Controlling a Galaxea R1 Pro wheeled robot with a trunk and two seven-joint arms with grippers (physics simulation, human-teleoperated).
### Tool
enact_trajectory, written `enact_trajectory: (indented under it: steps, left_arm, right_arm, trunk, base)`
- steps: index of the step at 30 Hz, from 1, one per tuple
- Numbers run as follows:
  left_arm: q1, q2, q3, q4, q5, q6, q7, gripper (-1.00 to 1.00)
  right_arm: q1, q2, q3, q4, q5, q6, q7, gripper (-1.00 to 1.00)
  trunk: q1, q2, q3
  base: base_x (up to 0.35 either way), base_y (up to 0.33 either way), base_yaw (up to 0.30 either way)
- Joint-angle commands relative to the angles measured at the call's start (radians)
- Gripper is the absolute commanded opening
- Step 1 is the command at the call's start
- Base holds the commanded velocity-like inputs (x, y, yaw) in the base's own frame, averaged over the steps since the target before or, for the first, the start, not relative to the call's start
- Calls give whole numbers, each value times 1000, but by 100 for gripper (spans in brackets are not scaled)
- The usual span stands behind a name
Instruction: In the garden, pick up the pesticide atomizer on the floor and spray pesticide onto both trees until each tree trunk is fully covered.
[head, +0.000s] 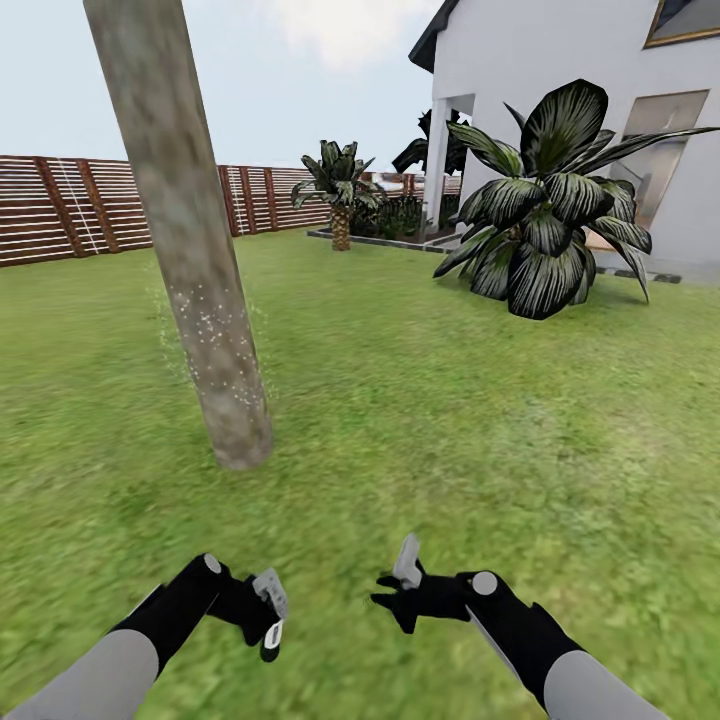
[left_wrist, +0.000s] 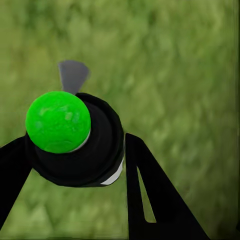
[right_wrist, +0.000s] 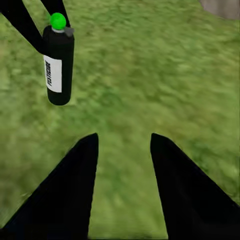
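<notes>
Your left gripper (left_wrist: 75, 165) clamps the pesticide atomizer (right_wrist: 58, 62), held low in front of your body; your right gripper (right_wrist: 122, 165) hangs open, empty, above the lawn (head: 450, 420).

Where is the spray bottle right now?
The pesticide atomizer is gripped in the left end effector, low in the head view above the grass, well short of the tree trunk.

This is the back garden of a home; a green lawn (head: 450, 420) runs out to a brown slatted wooden fence (head: 60, 205), and a white house (head: 560, 90) stands at the right. A pale tree trunk (head: 190, 260) rises from the grass; a broad dark-leaved plant (head: 545, 215) and a short palm (head: 340, 190) grow near the house under open sky.
</notes>
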Motion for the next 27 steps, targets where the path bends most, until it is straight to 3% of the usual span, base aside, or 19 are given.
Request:
enact_trajectory:
  steps: [1,3,8,13,22,27]
  left_arm:
    - [0,-2,-1,0,1,2,-1,-100]
    - [0,-11,-3,0,3,4,-1,-100]
    - [-1,-77,-3,0,-2,4,-2,-100]
    - [0,-101,-3,0,3,3,-2,-100]
    - [3,-170,-6,0,3,-11,-3,-100]
    - [3,-196,-29,-1,3,-12,-2,-100]
  right_arm:
    - [0,0,0,0,2,0,13,-100]
    - [0,0,0,-1,3,0,23,-100]
    - [0,0,1,-2,3,0,28,-100]
    - [0,1,1,-3,4,0,63,-100]
    - [0,1,1,-3,4,-2,65,-100]
    - [0,2,1,-3,6,-2,65,-100]
  trunk:
    - [0,0,0]
    - [0,0,0]
    - [0,0,0]
    - [0,0,0]
    - [0,0,0]
    - [0,0,0]
  base:
    - [0,0,0]
    - [0,0,0]
    - [0,0,0]
    - [0,0,0]
    - [0,0,0]
    - [0,0,0]
